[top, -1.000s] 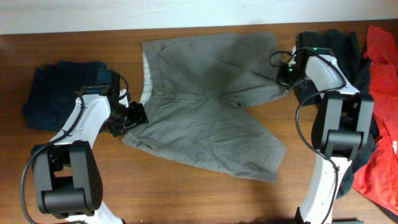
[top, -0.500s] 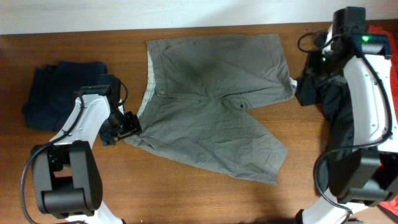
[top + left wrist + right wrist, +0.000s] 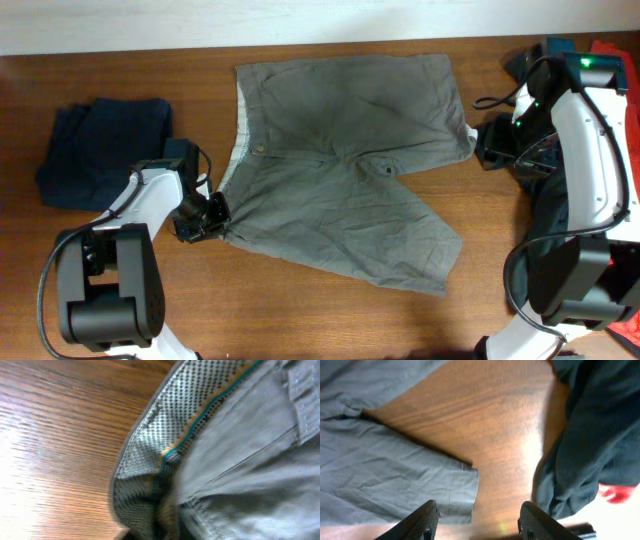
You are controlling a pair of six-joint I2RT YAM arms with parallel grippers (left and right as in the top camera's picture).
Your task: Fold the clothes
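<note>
We are recording a brown wood-grain table (image 3: 330, 325); a pale white strip (image 3: 150, 25) is running along the table's far edge; glare is reflecting off the table's wood.

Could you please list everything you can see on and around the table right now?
shorts: one, grey-khaki, spread flat mid-table
navy cloth: one, dark navy, folded at the table's left end
black cloth: one, black, heaped at the right end
red cloth: one, red, far right beside the black cloth
table: one, brown wood, under everything
left claw: one, black, at the shorts' waistband corner
right claw: one, black, open above the shorts' leg hem, holding nothing
</note>
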